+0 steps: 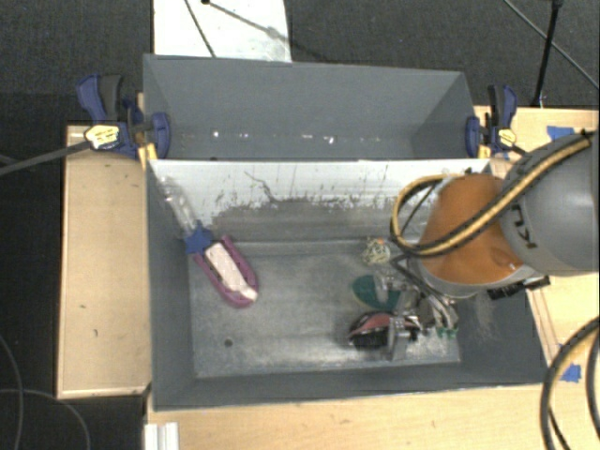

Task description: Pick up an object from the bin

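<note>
The dark thing (pixel 371 328) with a red patch on top lies in the right half of the bin (pixel 281 364), near the front wall. Its long axis runs roughly across the view, left to right, and its right end meets the gripper (pixel 405 332). The gripper is down near the floor at that end (touching it or just beside it, the view does not settle which). Whether it is open or closed cannot be told, as its tip is lost among dark parts and wires. Just behind the dark thing lies a teal thing (pixel 366 291), partly covered by the gripper's body, and further back a small pale scrap (pixel 378 249). The arm (pixel 553 214) comes in from the right over the rim, wrist bent downward, with the orange cover (pixel 469 237) and yellow-black cables (pixel 412 204) above the gripper. Well apart, in the left half, a purple and white brush (pixel 228 270) lies slanted, its clear handle pointing up-left toward the back corner
</note>
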Tool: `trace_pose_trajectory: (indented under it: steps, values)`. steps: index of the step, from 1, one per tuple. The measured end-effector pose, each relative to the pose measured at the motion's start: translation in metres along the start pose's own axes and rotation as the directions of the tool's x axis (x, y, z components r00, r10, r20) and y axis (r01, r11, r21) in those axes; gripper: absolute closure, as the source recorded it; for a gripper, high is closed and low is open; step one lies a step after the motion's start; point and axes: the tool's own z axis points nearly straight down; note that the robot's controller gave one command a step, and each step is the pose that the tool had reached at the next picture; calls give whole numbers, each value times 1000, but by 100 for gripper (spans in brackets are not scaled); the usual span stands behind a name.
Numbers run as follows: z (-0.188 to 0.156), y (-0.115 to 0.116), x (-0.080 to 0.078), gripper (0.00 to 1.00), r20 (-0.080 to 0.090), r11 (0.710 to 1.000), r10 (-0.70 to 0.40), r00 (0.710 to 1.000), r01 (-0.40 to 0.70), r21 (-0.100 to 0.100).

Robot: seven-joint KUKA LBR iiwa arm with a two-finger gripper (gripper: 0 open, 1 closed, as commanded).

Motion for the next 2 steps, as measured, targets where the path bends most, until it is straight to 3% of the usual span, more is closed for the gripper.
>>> trace_pose_trajectory:
  steps: [1,2]
  values:
    - [-4,0,-1,100,2,1000,-4,1000,4,0]
    - [-156,-5,-37,100,5,999,-37,999,37,2]
